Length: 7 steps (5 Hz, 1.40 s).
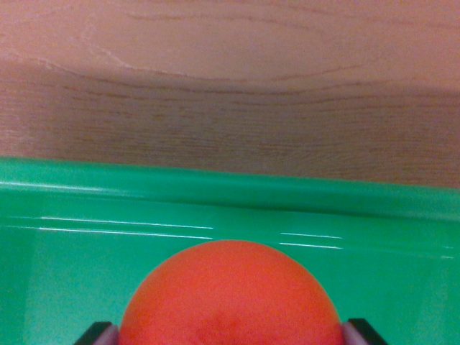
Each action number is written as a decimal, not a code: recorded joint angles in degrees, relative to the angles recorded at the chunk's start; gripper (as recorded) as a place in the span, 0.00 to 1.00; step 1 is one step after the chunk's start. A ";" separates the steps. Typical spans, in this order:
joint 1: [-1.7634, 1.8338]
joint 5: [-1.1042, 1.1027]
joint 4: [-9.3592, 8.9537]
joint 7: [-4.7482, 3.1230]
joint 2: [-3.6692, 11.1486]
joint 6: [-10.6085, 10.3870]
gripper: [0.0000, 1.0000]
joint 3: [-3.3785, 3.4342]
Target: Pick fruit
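On the wrist view's left, at the bottom edge, the tip of one of my fingers (100,334) shows as a small dark wedge with a pale grey pad on its inner side. That pad sits right against the flank of the orange (230,296), with no gap that I can make out.

Moving toward the middle, the orange fills the space between my fingers. It is round and a strong red-orange, with a matte, finely pebbled skin and no glossy highlight. Its top is a smooth dome; low on the dome, near the bottom edge of the picture, there is a slightly darker, shallow dimple. The lower half of the fruit is cut off by the frame, so I cannot tell what it rests on or whether it is lifted.

My gripper (230,335) is spread about as wide as the fruit, its jaws closed in on both sides of the orange and gripping it.

On the wrist view's right, my other finger mirrors the first: a grey pad touching the orange's side, a dark tip outside it.

Beyond my fingertips lies a green plastic tray (230,190), shiny, with thin white streaks of reflected light running across it and a rounded rim forming a band from edge to edge. The orange is in view below that rim, on my side of it. Past the rim is a wooden table (230,86) with pale brown grain, lighter at the far edge and shaded nearer the tray.
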 joint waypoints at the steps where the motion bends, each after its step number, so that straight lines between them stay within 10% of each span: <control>1: 0.01 -0.04 1.59 0.02 -0.95 2.55 1.00 -0.01; 7: 0.05 -0.16 6.67 0.10 -3.99 10.65 1.00 -0.03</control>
